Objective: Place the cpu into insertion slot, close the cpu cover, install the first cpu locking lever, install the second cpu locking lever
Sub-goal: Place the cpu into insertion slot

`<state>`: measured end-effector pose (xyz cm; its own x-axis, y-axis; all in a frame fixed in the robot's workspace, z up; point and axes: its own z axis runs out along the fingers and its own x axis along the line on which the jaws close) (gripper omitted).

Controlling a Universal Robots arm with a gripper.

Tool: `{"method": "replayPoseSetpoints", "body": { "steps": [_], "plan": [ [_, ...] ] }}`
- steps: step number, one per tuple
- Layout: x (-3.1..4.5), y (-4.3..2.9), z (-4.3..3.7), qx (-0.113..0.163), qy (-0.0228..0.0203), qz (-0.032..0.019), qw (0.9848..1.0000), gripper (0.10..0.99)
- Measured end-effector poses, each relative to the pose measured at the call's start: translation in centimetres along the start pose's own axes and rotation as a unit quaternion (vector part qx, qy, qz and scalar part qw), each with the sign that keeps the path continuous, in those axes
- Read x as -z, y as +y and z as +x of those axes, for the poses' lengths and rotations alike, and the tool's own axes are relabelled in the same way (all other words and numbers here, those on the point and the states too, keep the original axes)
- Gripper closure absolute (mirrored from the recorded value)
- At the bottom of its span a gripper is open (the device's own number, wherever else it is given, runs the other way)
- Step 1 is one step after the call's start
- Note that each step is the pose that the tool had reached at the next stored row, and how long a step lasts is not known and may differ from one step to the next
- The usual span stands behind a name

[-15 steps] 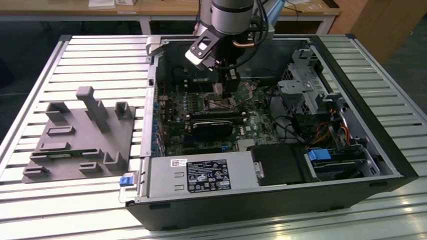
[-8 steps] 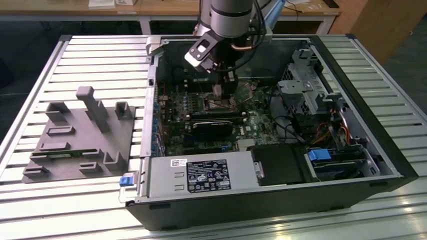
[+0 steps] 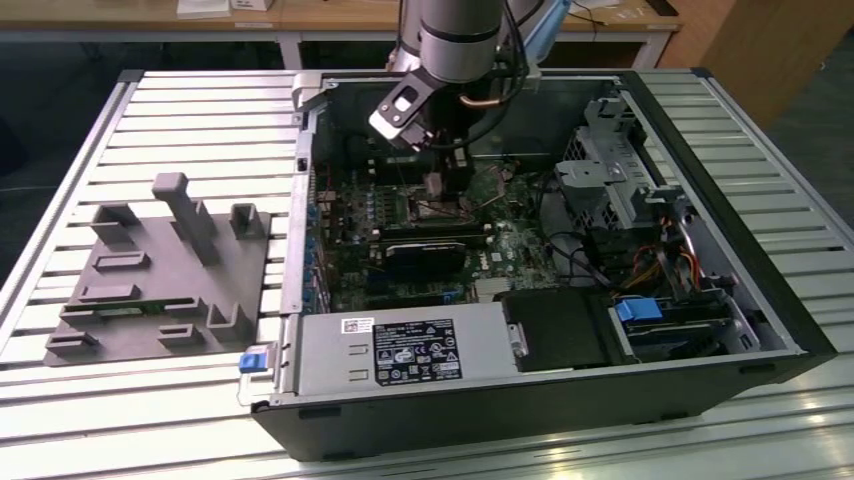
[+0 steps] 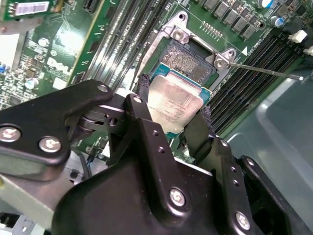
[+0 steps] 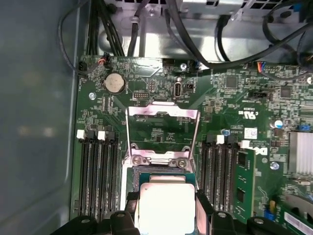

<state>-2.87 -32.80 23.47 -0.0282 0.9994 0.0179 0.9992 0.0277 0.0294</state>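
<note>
The cpu (image 4: 177,100) is held clamped between the two black fingers (image 4: 143,90) of the gripper (image 4: 174,102), with one finger pressed on each of two opposite edges. In both wrist views the pale metal top of the chip is turned toward the cameras. The chip is carried over the near edge of the insertion slot (image 4: 190,59), and a good part of the slot's dark centre is seen uncovered beyond it. Whether the chip touches the slot cannot be told.

In the first wrist view the cpu cover (image 5: 162,111) is seen swung open. It is hinged at the far edge of the slot and turned away from it, and the green board is seen through its square window. A thin locking lever (image 4: 264,71) is seen in the second wrist view. It starts at one corner of the slot and points away from it, across the black memory slots (image 5: 98,171) that are set on both sides of the slot. A round coin battery (image 5: 115,83) is placed on the board beyond the open cover, farther from the slot.

In the exterior view the arm (image 3: 454,40) is lowered into an open computer case (image 3: 534,425), which is laid on a slatted metal table (image 3: 200,110). A larger black block (image 3: 427,252) is mounted just beside the slot. A silver power supply (image 3: 400,350) is fixed at the case wall, well apart from the slot. A grey fixture (image 3: 160,270) is laid on the table outside the case, far from the slot, toward the exterior view's left.
</note>
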Motion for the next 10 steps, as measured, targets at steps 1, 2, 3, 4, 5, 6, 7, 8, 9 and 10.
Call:
{"method": "replayPoseSetpoints", "body": {
  "steps": [1, 2, 3, 4, 5, 6, 7, 8, 9, 10],
  "plan": [
    [-0.16, -0.05, 0.09, 0.000, -0.0001, 0.0000, 1.0000, 0.549],
    [-0.31, -0.11, 0.18, -0.001, -0.0002, 0.0000, 1.0000, 0.549],
    [-0.47, -0.17, 0.27, -0.001, -0.0002, 0.0000, 1.0000, 0.549],
    [-0.62, -0.24, 0.35, -0.002, -0.0002, -0.0001, 1.0000, 0.549],
    [-0.76, -0.31, 0.43, -0.002, -0.0002, -0.0001, 1.0000, 0.549],
    [-0.91, -0.38, 0.48, -0.002, -0.0003, -0.0001, 1.0000, 0.549],
    [-1.07, -0.45, 0.52, -0.002, -0.0003, -0.0001, 1.0000, 0.549],
    [-1.23, -0.52, 0.54, -0.002, -0.0002, -0.0001, 1.0000, 0.549],
    [-1.41, -0.56, 0.56, -0.002, -0.0002, -0.0001, 1.0000, 0.549],
    [-1.59, -0.59, 0.57, -0.002, -0.0003, -0.0001, 1.0000, 0.549]
  ]
}}
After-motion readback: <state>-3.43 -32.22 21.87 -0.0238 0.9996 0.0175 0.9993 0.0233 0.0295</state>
